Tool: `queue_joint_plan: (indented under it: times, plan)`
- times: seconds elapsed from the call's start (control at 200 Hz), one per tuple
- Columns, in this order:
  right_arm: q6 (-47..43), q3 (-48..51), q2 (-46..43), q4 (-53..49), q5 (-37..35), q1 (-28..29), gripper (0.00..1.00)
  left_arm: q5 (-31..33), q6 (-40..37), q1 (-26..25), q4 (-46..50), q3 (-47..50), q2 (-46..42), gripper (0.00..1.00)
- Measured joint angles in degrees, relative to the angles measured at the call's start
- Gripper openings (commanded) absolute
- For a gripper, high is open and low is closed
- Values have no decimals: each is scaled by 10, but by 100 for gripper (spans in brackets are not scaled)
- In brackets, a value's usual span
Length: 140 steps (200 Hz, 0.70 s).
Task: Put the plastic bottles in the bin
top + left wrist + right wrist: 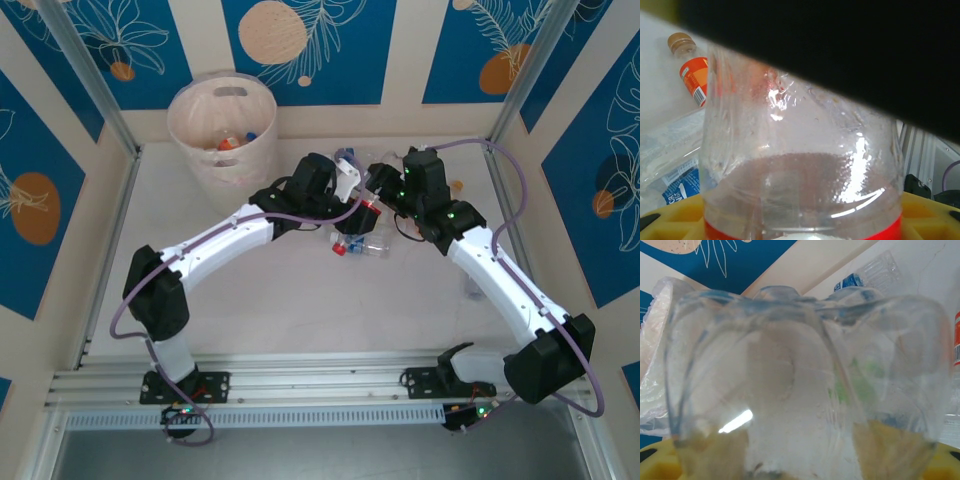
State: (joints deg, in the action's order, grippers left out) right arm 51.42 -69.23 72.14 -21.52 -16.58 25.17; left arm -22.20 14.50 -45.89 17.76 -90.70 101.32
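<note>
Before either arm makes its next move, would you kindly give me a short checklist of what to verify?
1. Left gripper loaded: a red-labelled bottle sits right against its camera, but its fingers are hidden. Cannot tell.
2. Right gripper loaded: a clear bottle presses close to its camera, but its fingers are hidden. Cannot tell.
3. Space between the arms: both wrists crowd together mid-table in the top view. Not ok.
4. Bin upright, mouth open, with room above the binned bottles. Ok.
5. Table emptied of bottles: loose bottles lie under the grippers. Not ok.
</note>
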Motion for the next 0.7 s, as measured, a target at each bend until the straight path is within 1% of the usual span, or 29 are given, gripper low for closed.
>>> queue_joint_plan:
  times: [0.05,0.14,0.21,0.285,0.425,0.57,0.62,0.64,0.7]
  plan:
    - [0,0,0,-4,-1,0,75,2,0,0,2,0,-1,40]
    - [-6,-1,0,-10,-5,-2,83,7,0,0,6,0,-6,39]
    - [-10,-6,0,-16,-8,-2,93,16,0,0,10,0,-12,36]
    - [-18,-17,0,-30,-13,-3,99,29,-5,1,12,0,-20,35]
    - [-31,-28,-18,-39,-14,-4,99,39,-30,3,25,-5,-38,34]
    - [-35,-27,-60,-40,-12,-7,99,38,-67,9,63,-28,-51,34]
    - [-35,-26,-79,-38,-12,-10,99,39,-80,19,80,-37,-56,34]
    - [-35,-26,-87,-37,-14,-12,99,48,-77,22,89,-40,-58,34]
    - [-34,-22,-117,-49,-33,-27,99,73,-78,60,109,-51,-67,34]
